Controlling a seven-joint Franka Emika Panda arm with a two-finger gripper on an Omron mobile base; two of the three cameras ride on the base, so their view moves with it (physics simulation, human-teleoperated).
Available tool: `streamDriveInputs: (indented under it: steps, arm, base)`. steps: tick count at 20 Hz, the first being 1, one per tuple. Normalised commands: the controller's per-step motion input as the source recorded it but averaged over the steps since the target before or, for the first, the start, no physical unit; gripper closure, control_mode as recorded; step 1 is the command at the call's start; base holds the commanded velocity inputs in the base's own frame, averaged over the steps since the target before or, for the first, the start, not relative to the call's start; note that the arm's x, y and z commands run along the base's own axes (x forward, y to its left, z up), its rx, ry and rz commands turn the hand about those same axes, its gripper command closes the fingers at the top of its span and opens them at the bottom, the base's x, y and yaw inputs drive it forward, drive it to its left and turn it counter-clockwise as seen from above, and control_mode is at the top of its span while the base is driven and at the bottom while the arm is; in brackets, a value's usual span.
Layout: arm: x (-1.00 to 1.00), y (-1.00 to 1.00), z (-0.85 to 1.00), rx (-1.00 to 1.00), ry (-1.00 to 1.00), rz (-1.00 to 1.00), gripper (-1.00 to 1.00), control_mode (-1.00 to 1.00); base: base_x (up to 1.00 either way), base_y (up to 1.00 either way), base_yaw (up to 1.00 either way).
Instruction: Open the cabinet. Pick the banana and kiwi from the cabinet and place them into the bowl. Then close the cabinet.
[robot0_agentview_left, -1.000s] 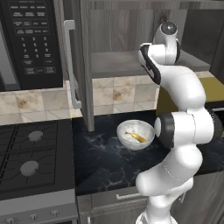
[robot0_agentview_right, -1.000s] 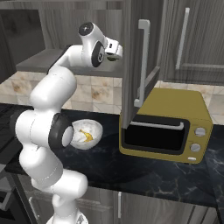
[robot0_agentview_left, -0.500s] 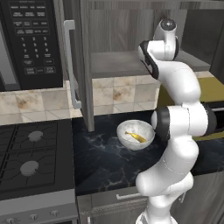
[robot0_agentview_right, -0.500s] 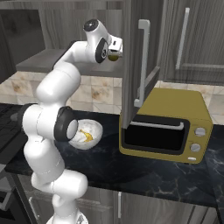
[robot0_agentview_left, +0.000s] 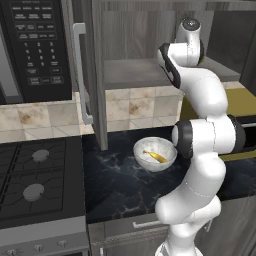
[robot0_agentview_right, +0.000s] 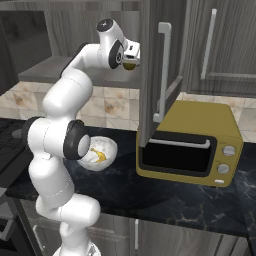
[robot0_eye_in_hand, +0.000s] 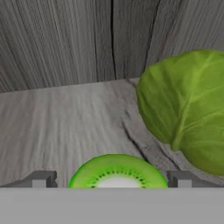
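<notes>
1. The two dark fingers (robot0_eye_in_hand: 43, 179) stand spread wide, one tip at each side of the bottom of the hand view, with nothing pinched between them.
2. The kiwi (robot0_eye_in_hand: 117, 171) lies between the two tips, its cut green face with pale centre turned toward the camera; whether the tips touch it I cannot tell.
3. The kiwi rests on the grey shelf (robot0_eye_in_hand: 57, 127) inside the cabinet (robot0_agentview_left: 95, 75), whose wood-grain back wall rises just behind it.
4. A larger bright green veined cabbage (robot0_eye_in_hand: 188, 109) sits on the same shelf, near the kiwi on the right side of the hand view and apart from it.
5. In the right base view the gripper (robot0_agentview_right: 131, 61) is raised to shelf height, just beside the open cabinet door (robot0_agentview_right: 160, 75) with its long silver bar handle.
6. The other door, seen in the left base view, also stands open, beside the black microwave (robot0_agentview_left: 32, 47).
7. The banana (robot0_agentview_left: 155, 156) lies inside the bowl (robot0_agentview_left: 155, 154); the bowl stands on the dark marbled counter (robot0_agentview_left: 120, 185) below the cabinet.
8. A yellow toaster oven (robot0_agentview_right: 190, 142) stands on the counter under the open door, well apart from the bowl.
9. A black stovetop (robot0_agentview_left: 35, 177) lies beside the counter on the left of the left base view.
</notes>
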Motion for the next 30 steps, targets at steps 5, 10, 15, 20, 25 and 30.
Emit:
streamDriveInputs:
  steps: [5,10,15,20,25,30]
  arm:
    - [0.00,0.00,-0.67,0.00,-0.04,0.00,-1.00,-1.00]
    - [0.01,0.00,-0.36,0.00,0.00,0.00,-1.00,-1.00]
    - [0.01,0.00,-0.24,0.00,0.00,0.00,1.00,-1.00]
    - [0.00,0.00,-0.25,0.00,0.00,0.00,1.00,-1.00]
    - [0.00,0.00,-0.16,0.00,0.00,0.00,1.00,-1.00]
    - [0.00,-0.01,-0.07,0.00,-0.02,0.00,1.00,-1.00]
  base:
    - [0.00,0.00,0.00]
    - [0.00,0.00,0.00]
    - [0.00,0.00,0.00]
    - [0.00,0.00,0.00]
    - [0.00,0.00,0.00]
    - [0.00,0.00,0.00]
